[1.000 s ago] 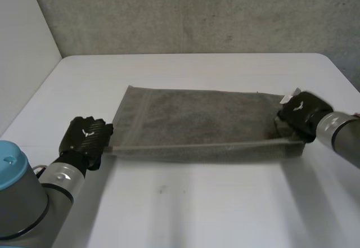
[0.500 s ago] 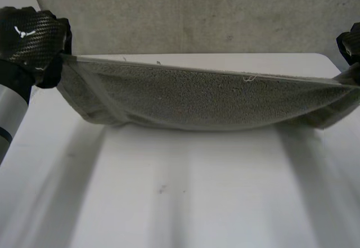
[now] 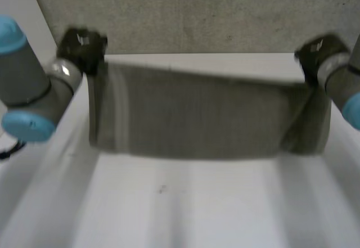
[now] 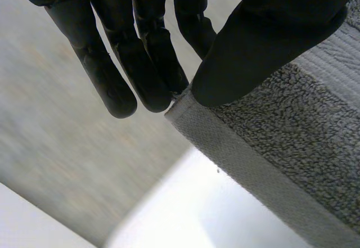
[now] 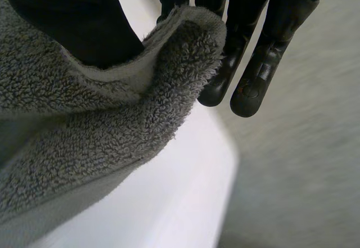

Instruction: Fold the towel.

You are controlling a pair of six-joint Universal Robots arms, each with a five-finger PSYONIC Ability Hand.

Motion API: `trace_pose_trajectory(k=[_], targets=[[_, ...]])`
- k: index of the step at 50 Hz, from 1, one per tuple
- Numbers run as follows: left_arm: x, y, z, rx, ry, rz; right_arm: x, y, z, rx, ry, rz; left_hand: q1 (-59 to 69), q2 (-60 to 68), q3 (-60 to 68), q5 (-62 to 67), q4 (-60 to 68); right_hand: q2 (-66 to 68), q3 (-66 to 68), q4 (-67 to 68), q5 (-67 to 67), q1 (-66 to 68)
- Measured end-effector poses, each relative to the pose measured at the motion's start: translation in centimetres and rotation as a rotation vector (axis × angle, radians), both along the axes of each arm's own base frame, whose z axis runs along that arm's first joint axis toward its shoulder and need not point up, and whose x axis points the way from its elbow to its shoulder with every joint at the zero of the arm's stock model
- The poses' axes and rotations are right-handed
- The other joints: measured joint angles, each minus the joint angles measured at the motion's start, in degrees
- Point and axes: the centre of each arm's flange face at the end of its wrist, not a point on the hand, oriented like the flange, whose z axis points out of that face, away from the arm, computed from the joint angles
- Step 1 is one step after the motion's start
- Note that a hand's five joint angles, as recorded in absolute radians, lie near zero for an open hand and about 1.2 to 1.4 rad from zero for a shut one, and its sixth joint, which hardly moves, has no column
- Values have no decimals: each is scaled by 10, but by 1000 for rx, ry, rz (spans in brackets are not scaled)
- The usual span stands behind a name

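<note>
Towel (image 3: 197, 116) hangs stretched wide at 12 o'clock over the surface (image 3: 197, 208). Left hand (image 3: 83, 45) at 10 o'clock pinches one top corner, thumb against fingers. Right hand (image 3: 318, 51) at 2 o'clock pinches the other.

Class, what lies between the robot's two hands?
In the head view, the grey towel stretches between the left hand and the right hand, each pinching a corner.
</note>
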Motion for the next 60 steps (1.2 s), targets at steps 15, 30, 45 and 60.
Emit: trace_pose_trajectory(k=[15,30,45,60], targets=[[12,-13,173,-632,319,100,3,3,153,-737,-475,64,0,0,0,0,0,0,0,0,0,0],[24,2,-5,-165,215,120,6,9,-2,-284,-363,87,0,0,0,0,0,4,3,2,1,0],[32,44,-116,105,80,101,-4,43,-124,235,-236,14,0,0,0,0,0,-16,-19,-22,-10,-5],[37,60,-104,93,74,99,-25,50,-85,200,-274,16,0,0,0,0,0,-424,-436,-450,-426,-336]])
